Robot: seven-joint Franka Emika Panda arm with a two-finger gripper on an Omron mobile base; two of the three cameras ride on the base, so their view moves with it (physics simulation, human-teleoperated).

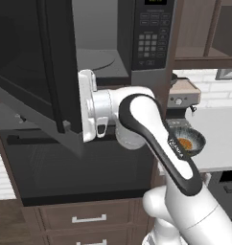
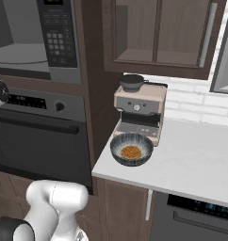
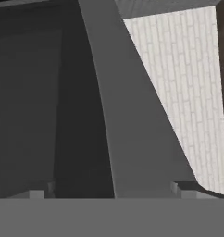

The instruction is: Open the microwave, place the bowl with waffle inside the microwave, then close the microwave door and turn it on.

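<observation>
Nearest in the left base view, the white arm bends up and leftward, its wrist level with the lower edge of the microwave door (image 1: 36, 62), which stands swung out toward the camera and has the gripper itself in view at its right edge. In the hand view the gripper (image 3: 113, 193) has its two tips spread wide, released, with nothing between them but the grey frame of the door (image 3: 127, 129) running up close in front; pale brick wall (image 3: 192, 92) shows past its edge. Behind the door, the microwave (image 1: 113, 48) is open, its grey interior and round turntable visible, the black keypad panel (image 2: 59, 35) at its right. Below it sits the oven (image 2: 38, 136) with its bar handle and knob, and below that wooden drawers (image 1: 89, 217). Well off to the right, on the white counter (image 2: 196, 164), the bowl (image 2: 132, 149) stands near the counter's front corner with the waffle (image 2: 131, 152) lying inside it. Just behind the bowl is a beige coffee machine (image 2: 139, 110), and above that a wooden wall cabinet (image 2: 158, 33).
</observation>
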